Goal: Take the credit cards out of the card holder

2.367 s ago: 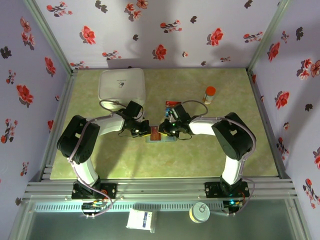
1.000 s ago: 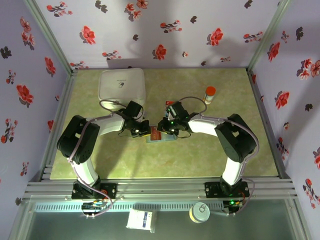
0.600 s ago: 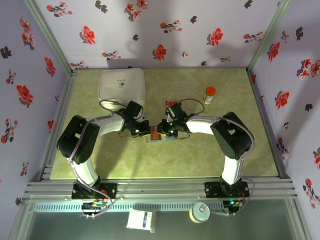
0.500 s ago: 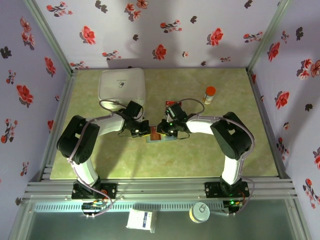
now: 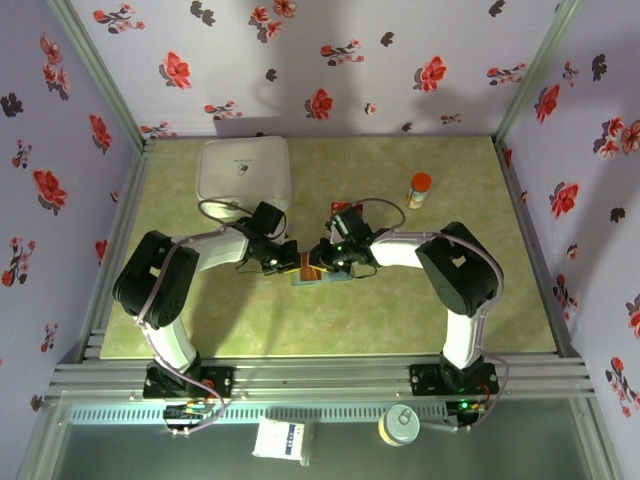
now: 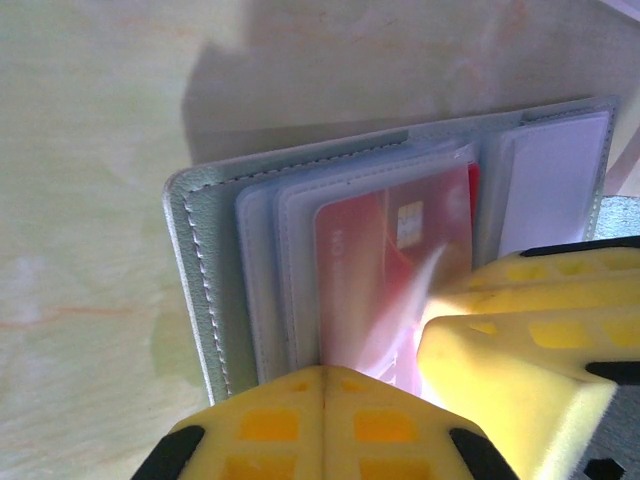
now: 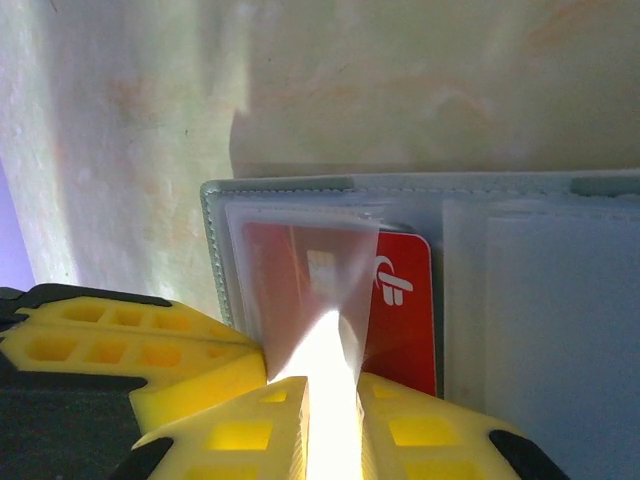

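The grey-blue card holder (image 5: 327, 279) lies open on the table between my two grippers. A red-orange credit card (image 6: 380, 250) sits flat in its left panel under a clear sleeve (image 7: 300, 280); the card's bare right part (image 7: 405, 300) shows a white logo. My left gripper (image 6: 325, 377) is shut, its tips resting on the near edge of that panel with the clear sleeve between them. My right gripper (image 7: 333, 390) is part open at the clear sleeve, which rises in a cone into the jaws. In the top view the left gripper (image 5: 287, 262) and right gripper (image 5: 318, 262) nearly touch.
A big white rounded box (image 5: 245, 168) stands at the back left, close behind the left arm. An orange-capped bottle (image 5: 419, 189) stands at the back right. A small red-and-blue flat item (image 5: 346, 208) lies just behind the right wrist.
The right gripper has shifted slightly left over the card holder. The left arm has not moved.
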Available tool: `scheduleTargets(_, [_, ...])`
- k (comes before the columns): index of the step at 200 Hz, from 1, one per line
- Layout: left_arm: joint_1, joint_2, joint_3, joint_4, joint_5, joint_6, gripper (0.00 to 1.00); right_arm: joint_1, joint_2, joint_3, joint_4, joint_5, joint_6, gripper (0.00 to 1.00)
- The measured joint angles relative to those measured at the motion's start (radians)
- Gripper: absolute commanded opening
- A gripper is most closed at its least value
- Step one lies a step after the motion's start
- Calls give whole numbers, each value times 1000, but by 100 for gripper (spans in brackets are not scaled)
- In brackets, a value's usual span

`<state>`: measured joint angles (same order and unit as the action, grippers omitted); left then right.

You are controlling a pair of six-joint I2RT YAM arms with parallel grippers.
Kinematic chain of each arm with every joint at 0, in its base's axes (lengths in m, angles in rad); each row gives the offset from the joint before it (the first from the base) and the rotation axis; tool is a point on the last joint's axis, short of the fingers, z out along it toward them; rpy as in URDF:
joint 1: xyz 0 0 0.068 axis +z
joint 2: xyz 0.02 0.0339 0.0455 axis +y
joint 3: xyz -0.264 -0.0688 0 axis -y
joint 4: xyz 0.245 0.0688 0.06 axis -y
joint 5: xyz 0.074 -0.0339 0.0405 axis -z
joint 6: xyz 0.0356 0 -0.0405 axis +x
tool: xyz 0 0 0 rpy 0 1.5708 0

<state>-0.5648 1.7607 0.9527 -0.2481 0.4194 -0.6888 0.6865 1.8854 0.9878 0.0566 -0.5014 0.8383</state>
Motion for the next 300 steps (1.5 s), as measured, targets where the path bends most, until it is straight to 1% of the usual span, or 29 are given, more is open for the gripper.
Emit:
scheduleTargets(19, [0,0,0,0,0,0,0,3,0,17,-37,15,-5,21])
scheduleTargets(86, [0,0,-2,3,0,0,0,27,-9,97,-233,158,-65,22])
scheduleTargets(132, [0,0,-2,3,0,0,0,28,-36,101,-291,194,-82,24])
scheduleTargets(176, [0,1,2,-5,-1,12,0,25,-104,80,-286,199,-84,24])
scheduleTargets(209, [0,7,13,-18,0,18,0,11,-112,56,-264,184,-83,23])
scheduleTargets(256, [0,24,43,-47,-5,39,0,-6,-94,44,-233,161,-79,19])
scheduleTargets(288, [0,40,71,-69,-11,51,0,-13,-48,44,-196,132,-76,19])
scheduleTargets(300, [0,45,80,-79,-16,58,0,-15,-31,44,-189,126,-76,21])
